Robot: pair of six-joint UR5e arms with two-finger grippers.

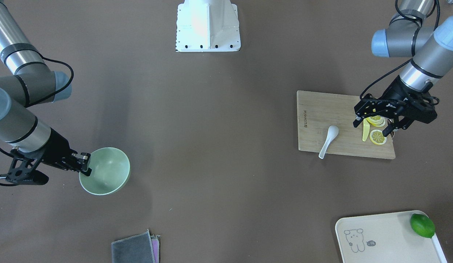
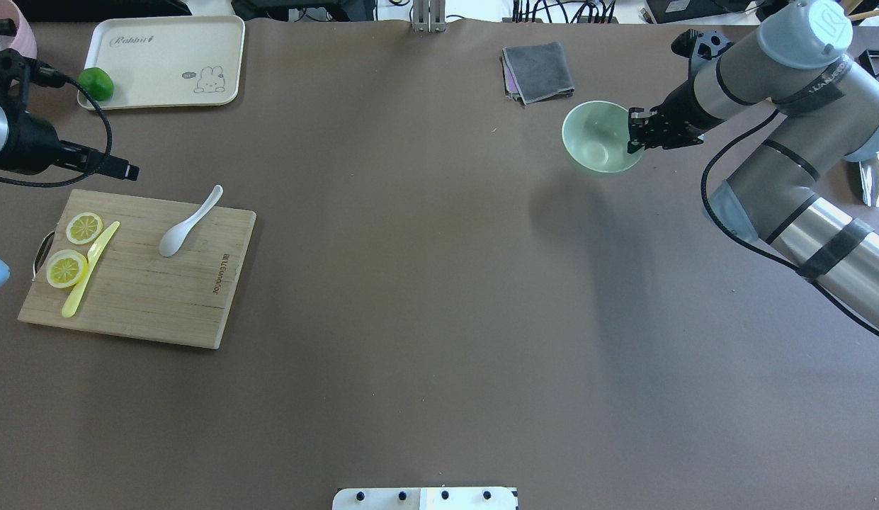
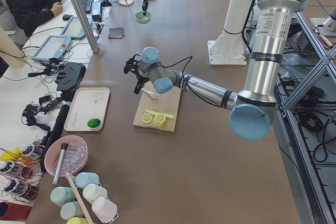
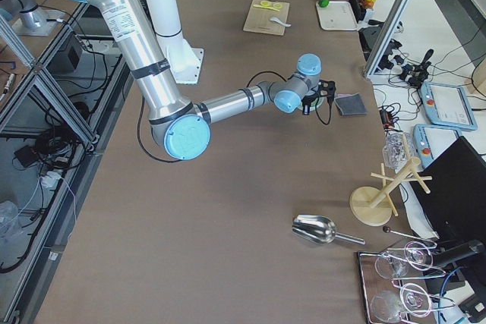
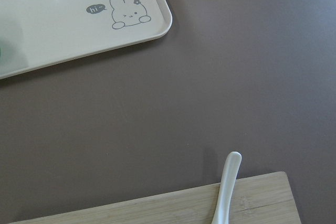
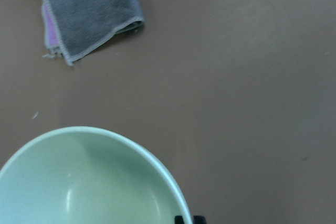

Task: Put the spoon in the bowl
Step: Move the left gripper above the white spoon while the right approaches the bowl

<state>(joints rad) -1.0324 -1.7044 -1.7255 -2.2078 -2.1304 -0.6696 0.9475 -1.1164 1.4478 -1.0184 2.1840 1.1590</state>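
The white spoon point(image 1: 328, 140) lies on the bamboo cutting board point(image 1: 321, 109), scoop on the board and handle end over its edge; it also shows in the overhead view point(image 2: 188, 225) and its handle in the left wrist view point(image 5: 228, 182). My left gripper point(image 1: 372, 126) hangs open and empty above the board's lemon end, to the side of the spoon. The mint-green bowl point(image 1: 106, 171) is far across the table point(image 2: 598, 138). My right gripper point(image 1: 85, 164) is shut on its rim and holds it slightly off the table; the bowl's inside point(image 6: 89, 182) is empty.
Lemon slices point(image 2: 83, 227) and a yellow knife point(image 2: 91, 269) lie on the board. A cream tray point(image 2: 163, 64) with a lime point(image 2: 96, 83) sits beyond the board. A folded grey cloth point(image 2: 538, 71) lies near the bowl. The robot base point(image 1: 208, 25) stands mid-table.
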